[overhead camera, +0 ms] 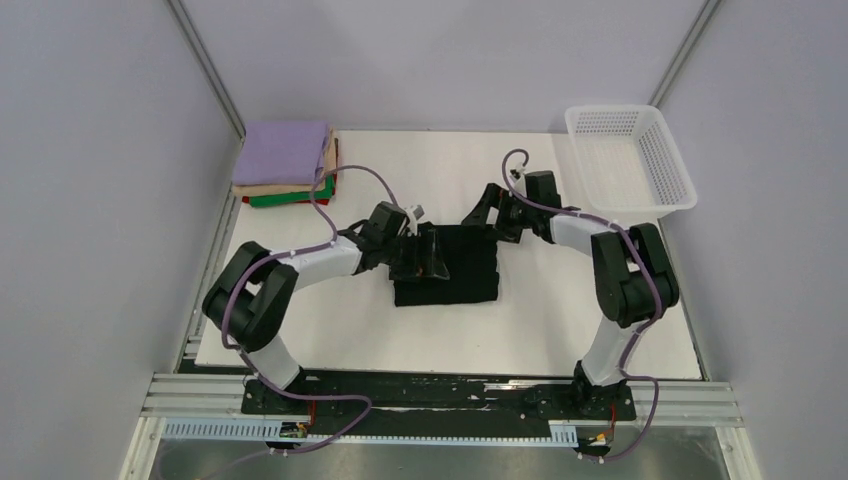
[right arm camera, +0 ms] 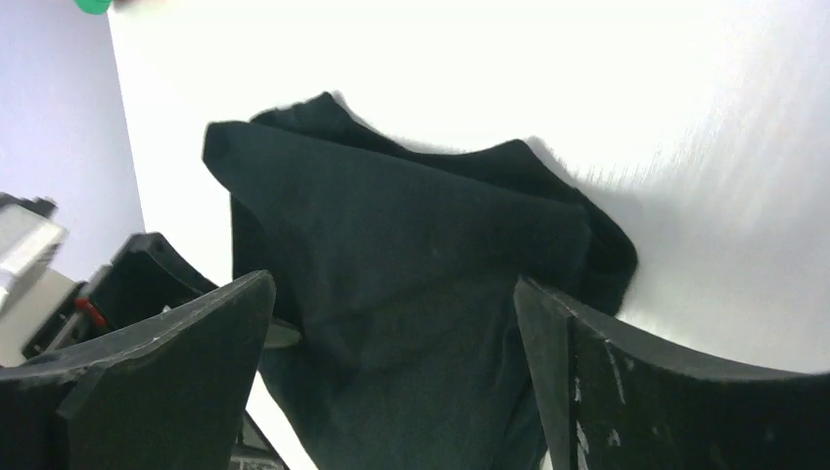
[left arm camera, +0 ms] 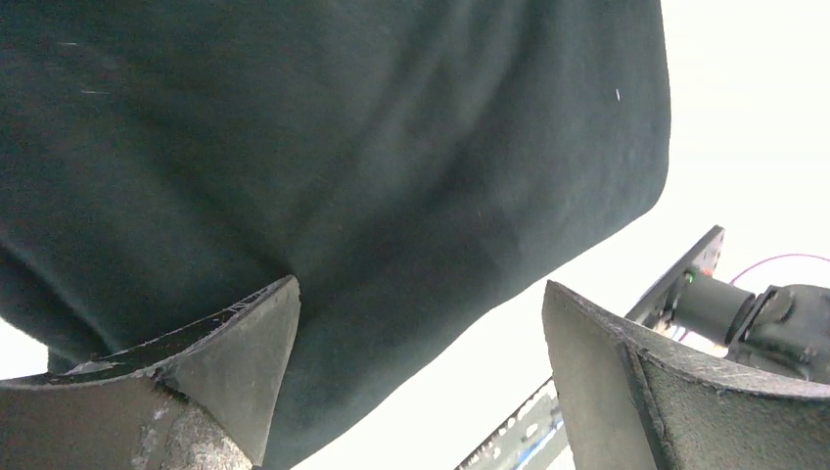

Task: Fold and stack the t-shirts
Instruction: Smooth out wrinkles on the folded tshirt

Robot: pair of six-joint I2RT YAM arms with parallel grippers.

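Observation:
The black t-shirt lies partly folded in a thick rectangle at the table's middle. My left gripper is at its left edge. In the left wrist view its jaws stand wide apart, with the black cloth close in front and against the left finger. My right gripper is at the shirt's far right corner, open, with the rumpled black cloth between and beyond its fingers. A stack of folded shirts, lavender on top of tan, red and green, sits at the back left.
A white mesh basket stands at the back right corner of the white table. The right arm shows beyond the shirt in the left wrist view. The left gripper's body shows at the left of the right wrist view.

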